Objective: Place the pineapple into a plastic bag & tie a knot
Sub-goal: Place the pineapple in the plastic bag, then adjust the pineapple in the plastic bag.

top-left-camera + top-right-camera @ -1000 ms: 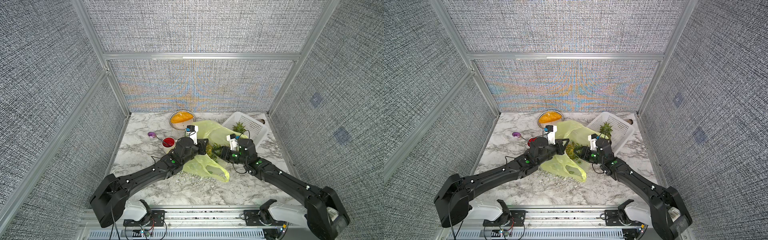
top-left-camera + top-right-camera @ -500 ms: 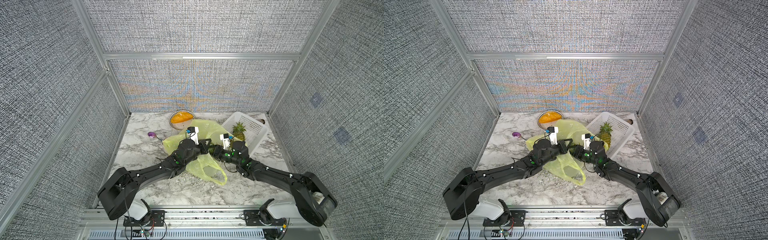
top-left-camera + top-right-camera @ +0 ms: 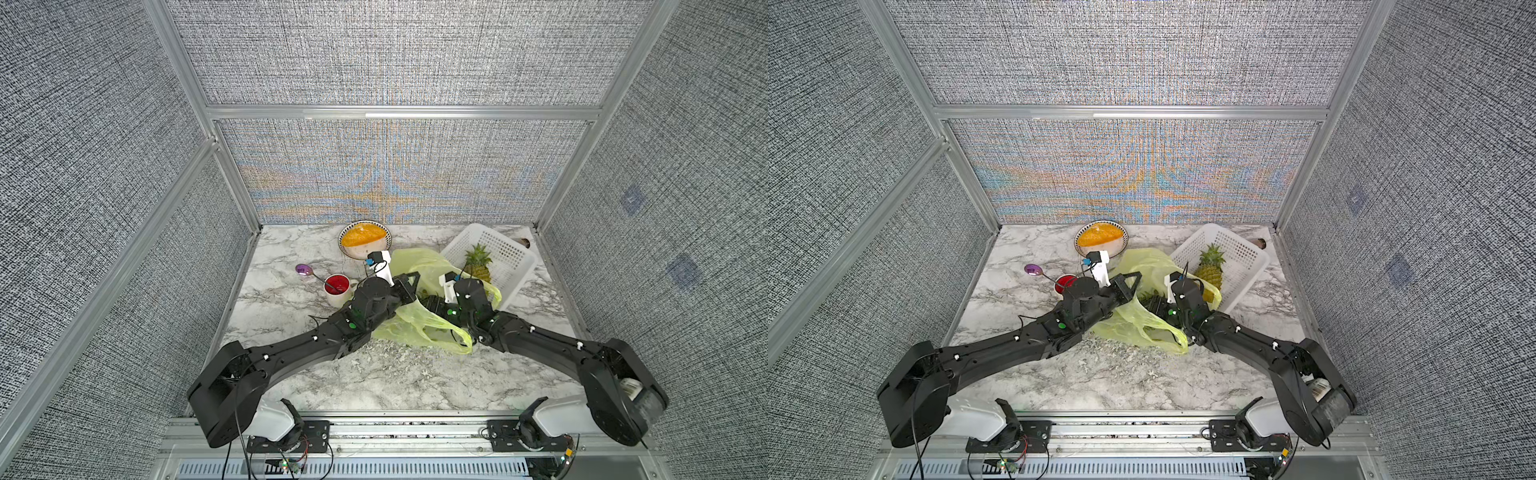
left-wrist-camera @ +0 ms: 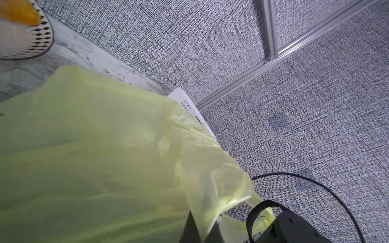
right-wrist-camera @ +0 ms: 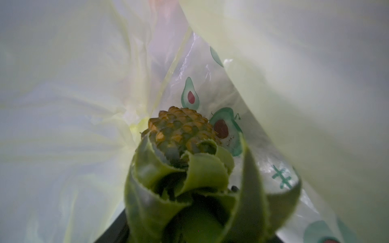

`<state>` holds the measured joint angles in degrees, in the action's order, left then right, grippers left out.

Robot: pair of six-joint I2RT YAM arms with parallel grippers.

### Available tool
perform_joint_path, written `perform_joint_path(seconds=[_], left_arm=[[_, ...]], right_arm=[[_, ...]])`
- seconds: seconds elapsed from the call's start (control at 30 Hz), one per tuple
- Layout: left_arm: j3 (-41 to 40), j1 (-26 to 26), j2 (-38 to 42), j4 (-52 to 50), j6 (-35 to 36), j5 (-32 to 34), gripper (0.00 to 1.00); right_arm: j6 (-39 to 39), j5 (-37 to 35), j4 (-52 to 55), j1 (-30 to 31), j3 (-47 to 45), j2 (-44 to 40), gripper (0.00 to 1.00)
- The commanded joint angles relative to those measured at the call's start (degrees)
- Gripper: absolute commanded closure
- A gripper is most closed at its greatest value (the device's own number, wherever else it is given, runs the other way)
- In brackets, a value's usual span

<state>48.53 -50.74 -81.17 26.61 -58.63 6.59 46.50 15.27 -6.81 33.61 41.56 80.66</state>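
The yellow-green plastic bag (image 3: 419, 328) (image 3: 1142, 328) lies mid-table with its mouth raised. My left gripper (image 3: 413, 279) (image 4: 200, 229) is shut on the bag's upper rim film (image 4: 105, 157) and holds it up. My right gripper (image 3: 432, 302) (image 3: 1156, 305) reaches into the mouth. In the right wrist view the pineapple (image 5: 181, 128) lies inside the bag (image 5: 63, 105). Its green crown faces the camera and hides the jaws. In both top views only its leaves (image 3: 423, 295) show. The knot is out of view.
A white perforated basket (image 3: 509, 259) lies tipped at the back right with another pineapple (image 3: 478, 268) in it. A bowl of orange food (image 3: 365, 239) sits at the back. A red-filled mug (image 3: 337, 286) and a purple spoon (image 3: 303, 269) stand left of the arms.
My right arm has moved down, carrying the pineapple into the bag's mouth. The bag film that spread over the mug half a second ago has drawn back. The left gripper keeps its hold.
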Motion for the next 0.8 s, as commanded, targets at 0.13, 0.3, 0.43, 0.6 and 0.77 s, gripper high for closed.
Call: perform_joint_path(seconds=[0.13,0.3,0.43,0.6,0.77], left_arm=[[2.2,0.0,0.2,-14.1,2.8,3.0,1.0],[4.2,0.0,-2.0,-18.1,6.1,0.8,1.0],[5.4,0.1,-3.4,-19.6,9.1,-1.1,1.0],[5.0,0.0,-3.9,-18.0,12.1,-3.0,1.0],[4.1,0.0,-4.7,-16.1,15.2,-6.4,1.0]], right_arm=[[-13.4,-6.5,23.1,-0.1,2.9,-3.2,0.19],[-18.7,-5.3,32.8,-0.8,6.9,-7.7,0.02],[-22.4,-5.9,43.3,-1.3,11.7,-9.7,0.02],[-22.6,-4.0,46.0,-3.8,10.9,-12.2,0.02],[-21.1,-0.6,45.4,-9.8,9.7,-16.9,0.02]])
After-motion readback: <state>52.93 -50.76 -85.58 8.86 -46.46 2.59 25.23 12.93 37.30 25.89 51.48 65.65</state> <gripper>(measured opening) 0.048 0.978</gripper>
